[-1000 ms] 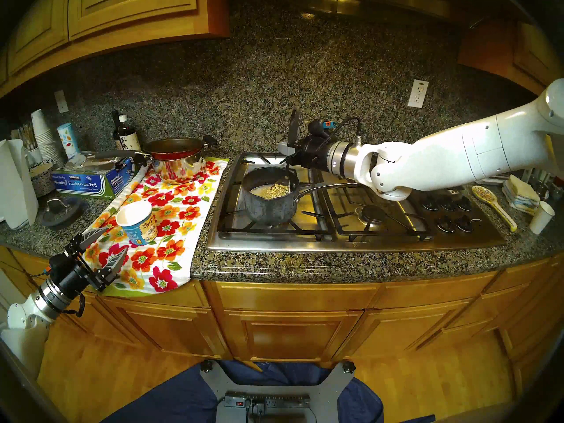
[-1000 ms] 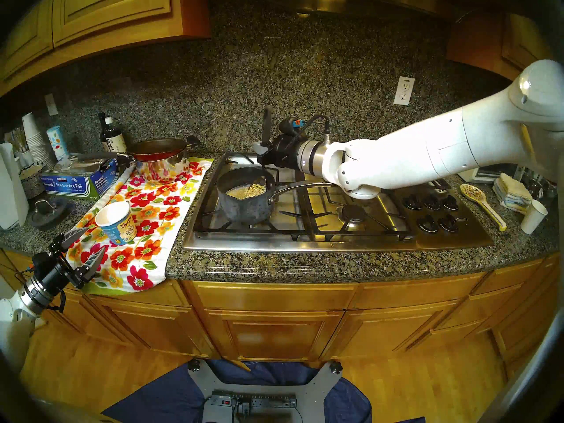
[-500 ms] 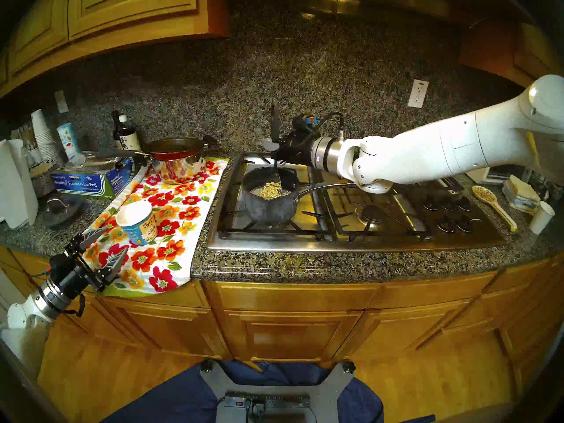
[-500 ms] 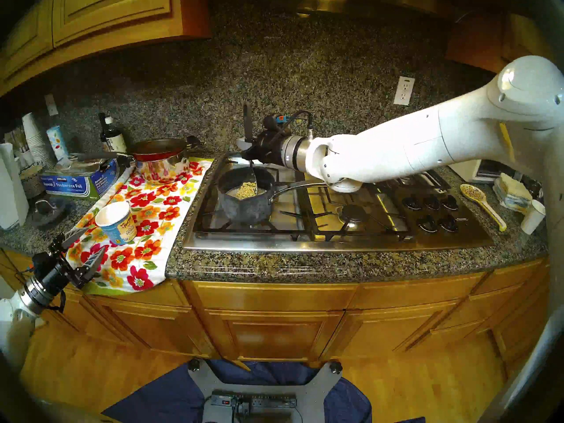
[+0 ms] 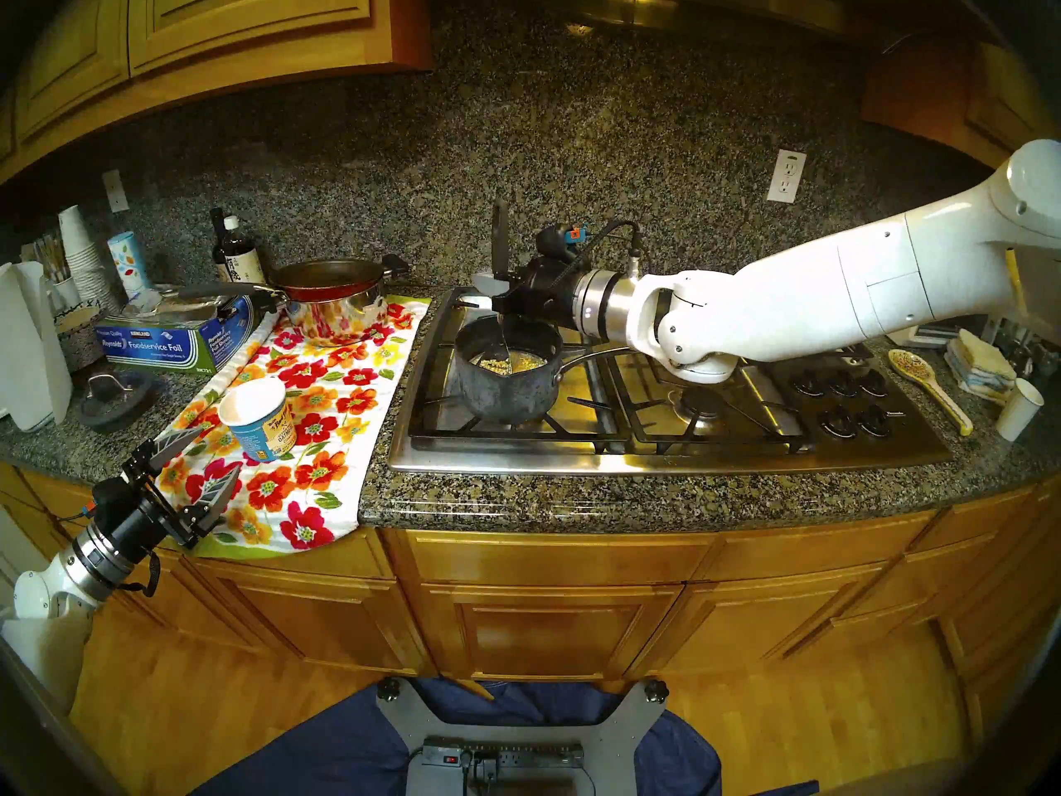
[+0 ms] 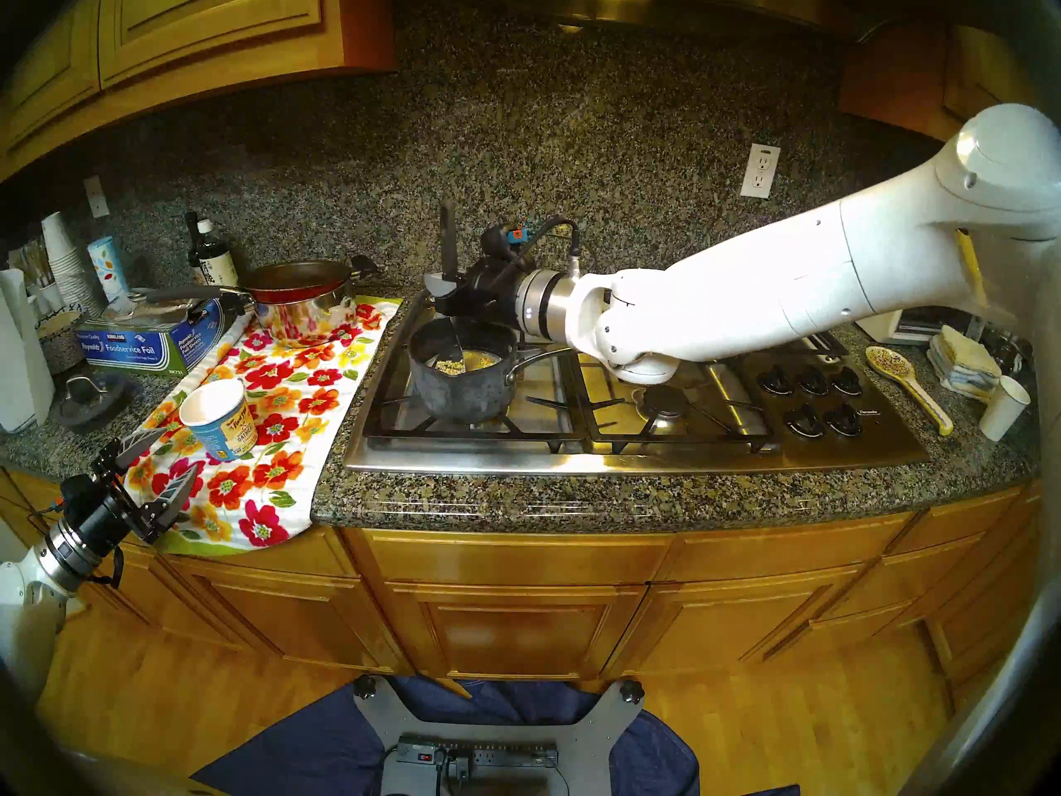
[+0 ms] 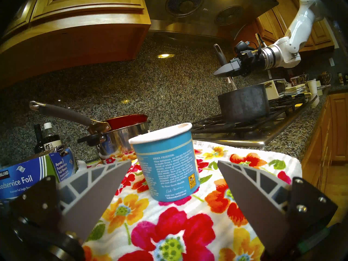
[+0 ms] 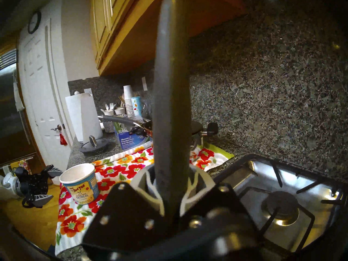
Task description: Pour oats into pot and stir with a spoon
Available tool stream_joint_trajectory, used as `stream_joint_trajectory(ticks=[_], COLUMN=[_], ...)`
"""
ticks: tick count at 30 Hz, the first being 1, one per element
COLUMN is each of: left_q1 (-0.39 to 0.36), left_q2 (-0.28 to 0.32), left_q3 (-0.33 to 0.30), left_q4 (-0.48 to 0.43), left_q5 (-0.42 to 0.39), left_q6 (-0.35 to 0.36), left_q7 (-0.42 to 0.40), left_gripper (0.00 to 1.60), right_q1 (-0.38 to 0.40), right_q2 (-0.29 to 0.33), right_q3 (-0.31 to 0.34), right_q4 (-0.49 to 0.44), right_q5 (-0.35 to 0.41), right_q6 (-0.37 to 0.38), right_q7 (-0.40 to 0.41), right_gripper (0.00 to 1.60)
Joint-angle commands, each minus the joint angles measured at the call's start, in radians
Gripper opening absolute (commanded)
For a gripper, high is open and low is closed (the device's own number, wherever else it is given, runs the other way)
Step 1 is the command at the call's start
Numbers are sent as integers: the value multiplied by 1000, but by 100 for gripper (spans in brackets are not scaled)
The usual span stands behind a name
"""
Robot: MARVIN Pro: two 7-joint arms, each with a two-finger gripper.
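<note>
Oats (image 5: 498, 365) lie inside the pot (image 5: 505, 393), so pouring appears complete; stirring is in progress and not yet finished. Left gripper (image 5: 195, 459) fingers are spread and hold nothing, with the blue cup (image 5: 258, 416) upright just ahead of them. Right gripper (image 5: 495, 295) fingers pinch the spoon (image 5: 498, 243) handle; the pot sits directly below them on the stove (image 5: 660, 453).

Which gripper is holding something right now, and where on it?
The right gripper grips the spoon low on its black handle; the left gripper holds nothing.
</note>
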Motion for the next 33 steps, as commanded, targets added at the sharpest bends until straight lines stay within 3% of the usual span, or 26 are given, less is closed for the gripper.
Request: stream_joint_trajectory(ticks=[1,18,33], left_q1=[-8,-8,-7], left_q2=[6,6,6], left_q3=[-21,-21,-22], left_q4=[-14,-14,-14], left_q5=[-16,-16,-17], left_q6=[-3,-3,-3], left_q7=[-1,-1,-2], left_gripper=[160,160,160], right_q1=[91,115,45], right_q2=[57,85,32], right_q3=[-15,-81,-59], right_q4=[-52,-27,135], right_q5=[-26,-70,-60], right_q6=[-34,-15,37], right_q7=[-23,-21,49], right_gripper=[0,0,0])
